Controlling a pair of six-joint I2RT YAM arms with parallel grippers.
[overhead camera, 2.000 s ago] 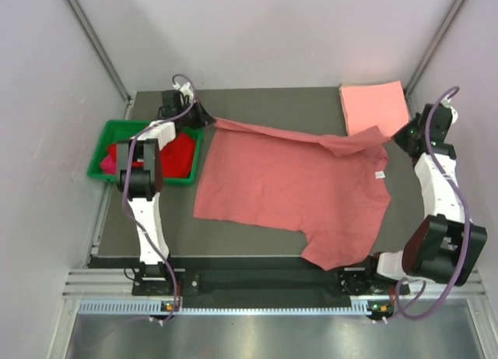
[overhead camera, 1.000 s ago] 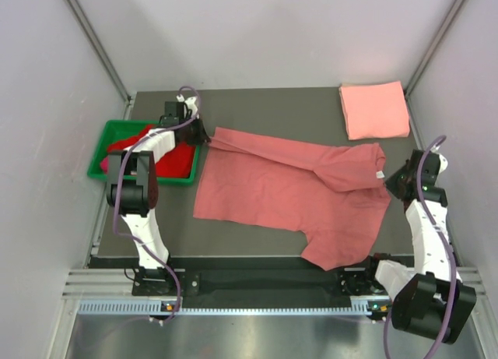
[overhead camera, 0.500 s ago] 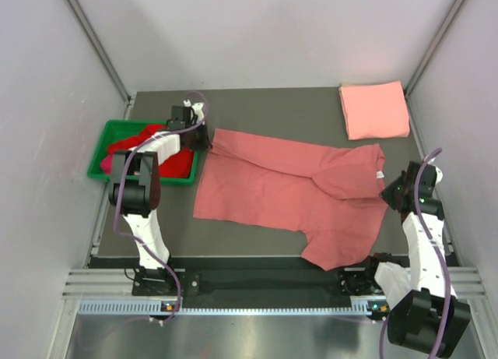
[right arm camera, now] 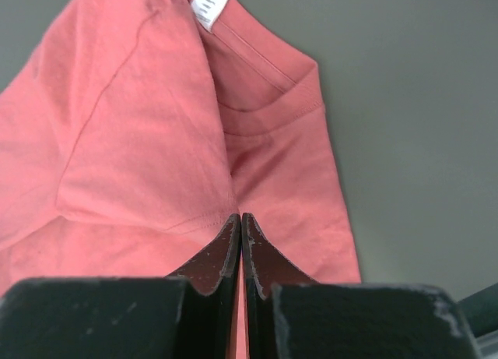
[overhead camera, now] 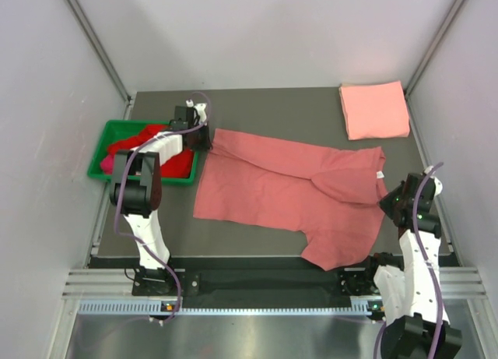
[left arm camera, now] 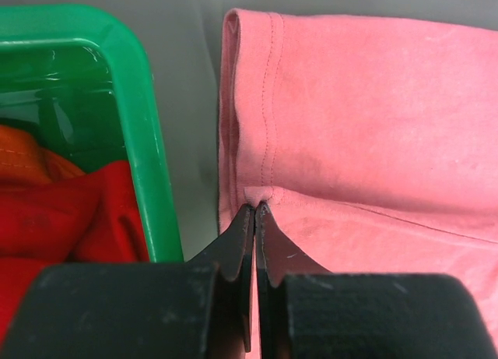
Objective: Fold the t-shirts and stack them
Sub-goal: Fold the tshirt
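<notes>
dark table [overhead camera: 272,102]; rose t-shirt [overhead camera: 272,184] flat; left claw [left arm camera: 255,208] pinches hem; right claw [right arm camera: 240,217] pinches edge

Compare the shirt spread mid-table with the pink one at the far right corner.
The rose-red shirt lies spread out, partly folded over; the salmon shirt is a neat folded rectangle. The rose-red shirt is darker and covers far more area than the salmon shirt. The left gripper pinches the rose-red shirt; nothing touches the salmon shirt. Both are plain.
</notes>
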